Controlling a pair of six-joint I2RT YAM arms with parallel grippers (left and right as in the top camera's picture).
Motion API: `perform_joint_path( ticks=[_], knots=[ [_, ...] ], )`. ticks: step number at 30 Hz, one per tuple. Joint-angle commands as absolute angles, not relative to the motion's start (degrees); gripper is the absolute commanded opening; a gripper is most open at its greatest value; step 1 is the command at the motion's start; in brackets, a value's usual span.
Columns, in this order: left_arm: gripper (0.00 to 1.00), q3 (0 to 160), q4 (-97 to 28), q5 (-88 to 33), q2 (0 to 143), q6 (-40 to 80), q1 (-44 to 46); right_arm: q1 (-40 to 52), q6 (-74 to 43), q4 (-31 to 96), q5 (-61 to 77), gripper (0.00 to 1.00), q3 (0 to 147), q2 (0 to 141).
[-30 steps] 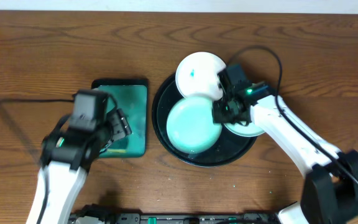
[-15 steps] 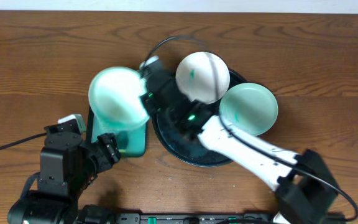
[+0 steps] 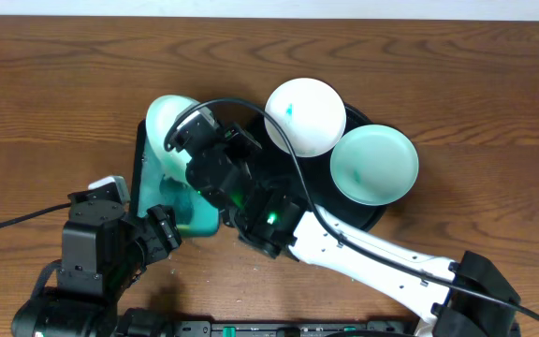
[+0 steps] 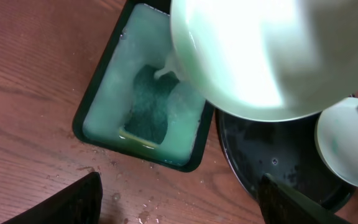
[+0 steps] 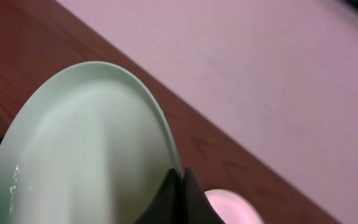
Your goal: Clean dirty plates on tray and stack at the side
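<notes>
Now, right gripper (image 5: pixel 180 186) clamped on rim of tilted pale plate (image 5: pixel 86 149), above rectangular teal tray (image 4: pixel 95 102) holding foamy green water (image 4: pixel 114 121) around dark teal patch (image 4: pixel 151 102), white plate (image 3: pixel 305 115) and teal plate (image 3: pixel 374 165) at edge of round black tray (image 4: pixel 278 168), left gripper (image 4: pixel 179 196) with fingers apart.

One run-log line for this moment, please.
phase: wash | right gripper: shut on held plate, over teal basin | left gripper: open, near basin | other plates: on black tray
</notes>
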State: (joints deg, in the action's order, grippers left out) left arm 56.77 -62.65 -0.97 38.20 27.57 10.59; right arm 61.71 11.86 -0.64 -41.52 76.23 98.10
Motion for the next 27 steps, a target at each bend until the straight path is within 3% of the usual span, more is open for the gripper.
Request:
perform_joint_path(
  ticks=[1, 15, 27],
  knots=[
    [0.80, 57.9, -62.7, -0.9, 38.1, 27.2, 10.3, 63.5, 19.7, -2.4, -46.9, 0.01, 76.8, 96.9],
    [0.80, 57.9, -62.7, -0.8, 38.1, 27.2, 10.3, 66.5, 35.4, -7.7, -50.8, 0.01, 76.8, 96.9],
    [0.81, 57.9, -62.5, -0.8, 38.1, 27.2, 10.3, 67.7, 40.6, -10.9, -50.8, 0.01, 76.8, 96.9]
  ],
)
